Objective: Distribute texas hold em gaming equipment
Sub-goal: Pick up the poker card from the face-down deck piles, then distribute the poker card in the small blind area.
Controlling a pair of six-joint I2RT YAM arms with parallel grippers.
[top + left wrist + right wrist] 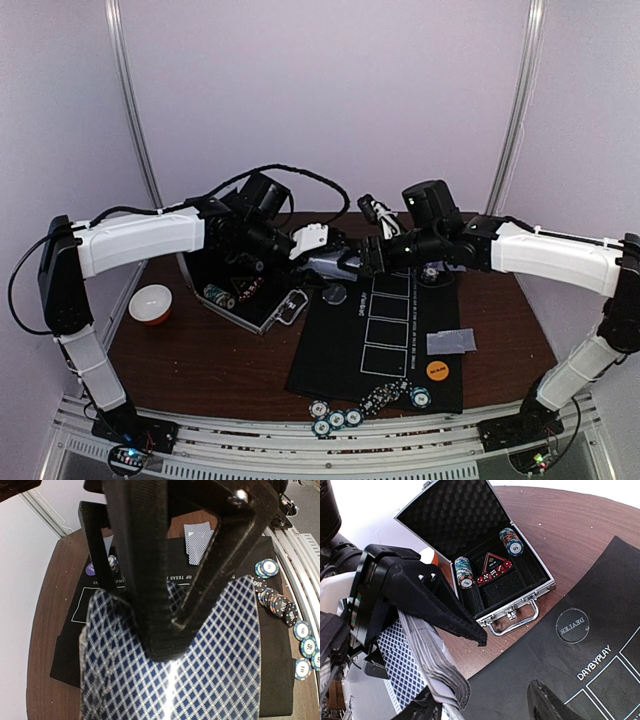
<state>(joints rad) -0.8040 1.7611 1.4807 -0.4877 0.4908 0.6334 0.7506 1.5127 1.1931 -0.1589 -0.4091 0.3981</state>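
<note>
Step in hand: most likely peeling one card off the held deck, to deal it onto the mat (a judgement; no card has parted from the stack).
Left gripper: clamped across the deck of playing cards, blue-diamond backs toward its wrist camera.
Deck position: in the air over the far part of the table, between the open silver case and the far end of the black felt mat.
Right gripper: fingers apart with mat showing between them, just beside the deck's fanned lower edge and gripping nothing.
Already out: a few cards on the mat's right side, the orange button near them, the purple disc near the mat's far end, and poker chips spread along the near edge.
Doing it well: bring one right finger under the outermost card only and close lightly on its free edge (the edges splay, so a deep bite probably takes several).
Left arm's part: hold the deck steady while the card slides out along its face, not across it.
Risk: tugging at an angle could fan or spill the stack onto the case.
Placement: lower the card flat and close to the felt before letting go.
</note>
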